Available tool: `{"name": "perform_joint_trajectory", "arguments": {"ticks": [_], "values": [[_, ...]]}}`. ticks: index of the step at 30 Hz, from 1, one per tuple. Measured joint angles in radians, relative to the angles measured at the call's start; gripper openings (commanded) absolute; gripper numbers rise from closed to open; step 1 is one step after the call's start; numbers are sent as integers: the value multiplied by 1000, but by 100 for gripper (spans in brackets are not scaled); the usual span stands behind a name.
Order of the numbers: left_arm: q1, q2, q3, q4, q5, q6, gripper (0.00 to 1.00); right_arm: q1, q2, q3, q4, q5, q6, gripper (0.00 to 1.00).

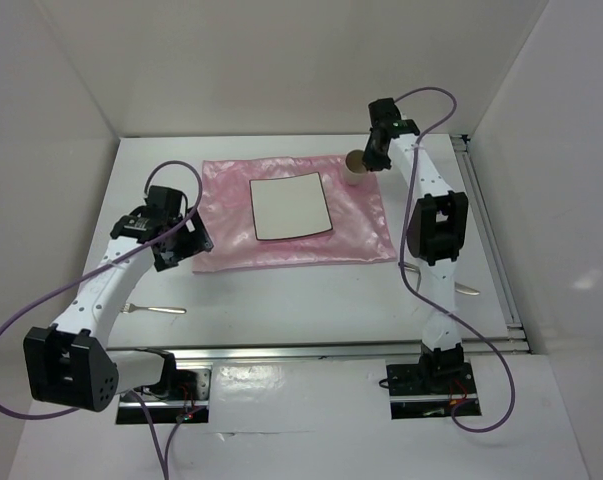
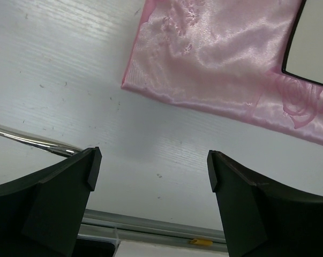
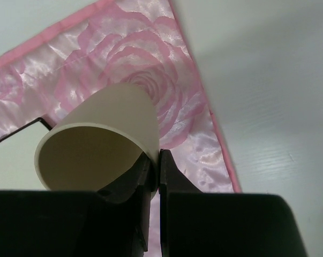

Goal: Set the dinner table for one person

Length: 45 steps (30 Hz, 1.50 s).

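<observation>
The dinner table [image 1: 281, 290] is a white top with a pink satin cloth [image 1: 361, 225] spread on it. A square white plate [image 1: 289, 206] with a dark rim lies on the cloth. My right gripper [image 1: 373, 158] is shut on the wall of a beige paper cup [image 1: 354, 168], over the cloth's far right corner. In the right wrist view one finger is inside the cup [image 3: 97, 144] and the other outside, with the gripper [image 3: 157, 166] pinching the rim. My left gripper [image 2: 153, 166] hangs open and empty over bare table, near the cloth's [image 2: 220, 64] front left corner.
A fork [image 1: 156, 309] lies on the table near the front left, and its handle [image 2: 27, 138] shows in the left wrist view. Another silver utensil [image 1: 468, 289] lies at the right, behind the right arm. A metal rail [image 1: 331, 350] runs along the front edge.
</observation>
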Motion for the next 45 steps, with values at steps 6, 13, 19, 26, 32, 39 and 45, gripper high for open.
{"name": "perform_joint_trajectory", "arguments": {"ticks": [6,13,19,26,32,39,45], "values": [[11,0,-32,-3,-17,-31,100,-2,46,3,39,-13,-5,13],[13,0,-33,-3,-18,-33,100,-6,52,4,78,-48,-18,93],[13,4,-43,-3,-21,-46,100,-6,46,4,103,-61,-30,99],[13,17,-45,-3,-25,-53,100,-12,-129,-89,150,-84,-62,99],[14,17,-45,-8,-48,-61,100,-43,-431,-272,227,-112,-92,99],[21,15,-52,0,-39,-81,100,-82,-780,-770,305,-108,-63,87],[21,18,-53,4,-27,-76,100,-286,-827,-1154,291,-142,3,72]]}}
